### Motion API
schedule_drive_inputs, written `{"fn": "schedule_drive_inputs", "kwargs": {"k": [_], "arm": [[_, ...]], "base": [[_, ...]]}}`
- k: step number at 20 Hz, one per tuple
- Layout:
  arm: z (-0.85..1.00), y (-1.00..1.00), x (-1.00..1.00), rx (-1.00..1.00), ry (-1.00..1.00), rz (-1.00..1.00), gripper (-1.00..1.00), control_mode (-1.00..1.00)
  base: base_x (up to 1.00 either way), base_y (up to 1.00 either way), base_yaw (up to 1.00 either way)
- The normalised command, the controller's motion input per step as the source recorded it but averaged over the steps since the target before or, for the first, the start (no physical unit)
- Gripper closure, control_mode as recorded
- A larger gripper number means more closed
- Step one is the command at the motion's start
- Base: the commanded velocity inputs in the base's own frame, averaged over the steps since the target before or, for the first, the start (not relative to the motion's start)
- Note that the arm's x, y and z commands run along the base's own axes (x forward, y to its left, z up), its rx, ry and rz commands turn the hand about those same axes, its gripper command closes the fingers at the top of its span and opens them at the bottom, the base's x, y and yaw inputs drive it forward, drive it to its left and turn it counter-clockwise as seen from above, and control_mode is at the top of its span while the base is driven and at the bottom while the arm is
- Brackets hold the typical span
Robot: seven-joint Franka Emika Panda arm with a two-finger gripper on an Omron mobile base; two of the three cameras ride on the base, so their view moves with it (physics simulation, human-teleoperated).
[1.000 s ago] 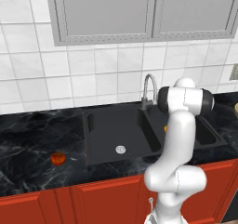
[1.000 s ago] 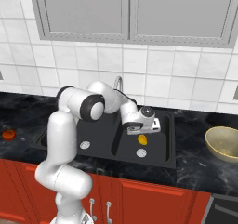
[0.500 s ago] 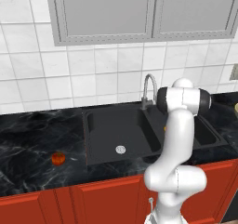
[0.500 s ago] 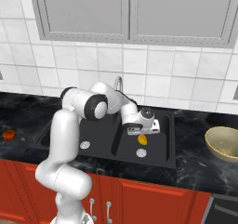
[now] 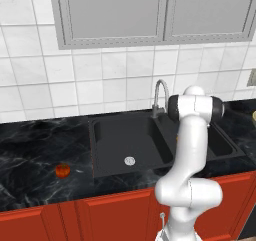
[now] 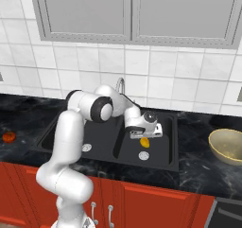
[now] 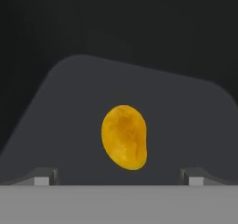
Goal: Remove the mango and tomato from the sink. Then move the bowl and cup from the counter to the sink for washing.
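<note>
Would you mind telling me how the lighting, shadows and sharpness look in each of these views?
Left base view: even, flat light, and the counter shows pale marbling rather than glare. Right base view: equally crisp, with the mango bright against the matte black sink. Hand view: dim and slightly soft, a lighter grey patch of basin floor under the mango, darkness beyond, no clear cast shadow.

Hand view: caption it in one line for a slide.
Open pincer poised over the yellow-orange mango lying on the black floor of the sink.
</note>
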Motion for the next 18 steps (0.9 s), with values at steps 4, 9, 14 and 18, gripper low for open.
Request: {"fn": "schedule_drive_inputs", "kwargs": {"k": [4, 9, 14, 18], "arm": [[-0.19, 0.00, 0.14, 0.00, 0.00, -0.01, -1.00, -1.00], [-0.20, 0.00, 0.11, 0.00, 0.00, -0.02, -1.00, -1.00], [-0.21, 0.01, 0.16, 0.00, 0.00, -0.02, -1.00, -1.00], [-0.20, 0.03, 0.16, 0.00, 0.00, -0.02, -1.00, -1.00]], "base": [[0.00, 0.00, 0.00], [0.00, 0.00, 0.00], [0.00, 0.00, 0.00], [0.00, 0.00, 0.00]]}}
